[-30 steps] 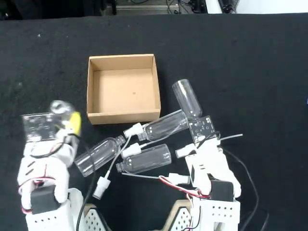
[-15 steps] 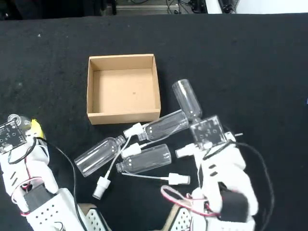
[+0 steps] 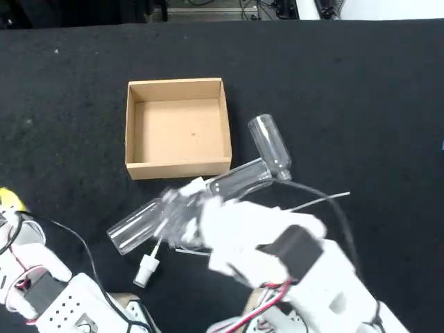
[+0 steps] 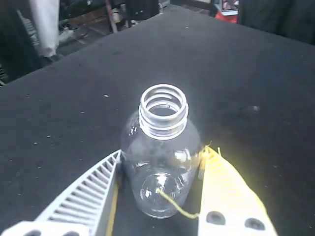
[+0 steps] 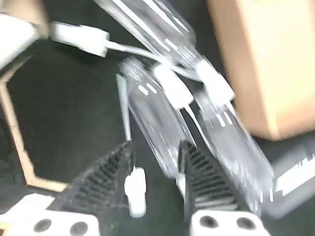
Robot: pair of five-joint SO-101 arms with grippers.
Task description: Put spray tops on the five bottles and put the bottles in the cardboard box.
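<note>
L gripper (image 4: 162, 153) is clamped on an open-neck bottle (image 4: 161, 130): grey finger (image 4: 93, 189) on one side, yellow finger (image 4: 224, 191) on the other, both touching the clear wall, threaded neck facing the cam. In the high view the L arm (image 3: 31, 288) sits at the table's near-left corner, well apart from the cardboard box (image 3: 178, 166). The box stands open on the black table (image 3: 361, 90), its bare floor showing. R arm (image 3: 277, 250) lies blurred across the middle, over the pile of bottles just in front of the box. R gripper (image 5: 155, 146) has its black fingers apart, still moving well above a lying bottle (image 5: 150, 115). A loose spray top (image 5: 135, 189) w/ thin dip tube lies beside that bottle. Also in the high view: a tilted bottle (image 3: 270, 144) near the box's near-right corner, an uncapped bottle (image 3: 239, 180) just in front of the box w/ a loose white spray top by its neck, a left bottle (image 3: 137, 227) lying further left, and another spray top (image 3: 145, 270) near it.
</note>
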